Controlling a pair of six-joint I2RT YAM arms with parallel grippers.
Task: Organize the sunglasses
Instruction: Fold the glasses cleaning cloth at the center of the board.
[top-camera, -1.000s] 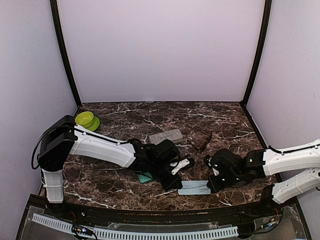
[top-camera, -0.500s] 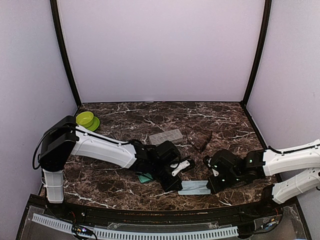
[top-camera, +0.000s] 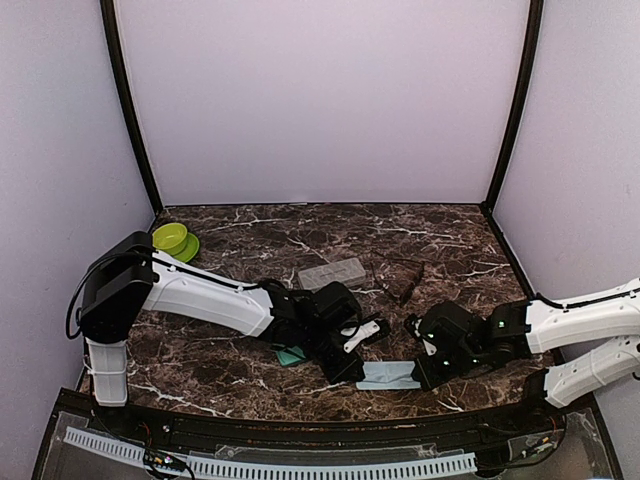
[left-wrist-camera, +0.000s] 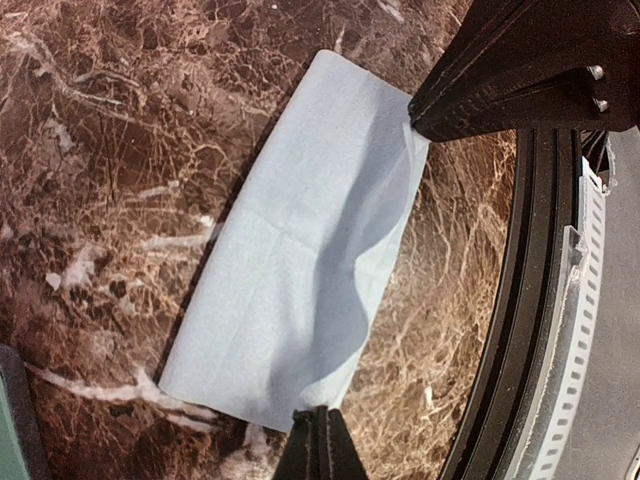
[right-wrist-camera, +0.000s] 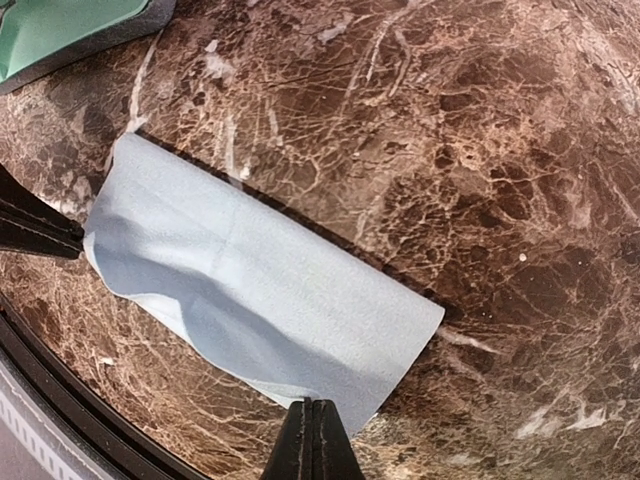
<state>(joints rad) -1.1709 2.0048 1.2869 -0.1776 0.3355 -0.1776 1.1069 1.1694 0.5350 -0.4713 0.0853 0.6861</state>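
right fingers (right-wrist-camera: 312, 445) crept left; they and left fingers (left-wrist-camera: 318, 450) pinch opposite cloth (top-camera: 388, 376) ends, sunglasses (top-camera: 410, 283) farther back.

Soft, even light from above fills the overhead view. The lilac walls (top-camera: 320, 100) are bright and flat with no hard shadows, and the picture is slightly soft and grainy. The dark marble table (top-camera: 250, 235) swallows detail, so the sunglasses (top-camera: 408, 283) barely show against it. Both wrist views are brighter and sharper: the stone's veins are crisp, a pale sheen lies on it, and the blue cloth (left-wrist-camera: 290, 260) carries a soft grey shadow.
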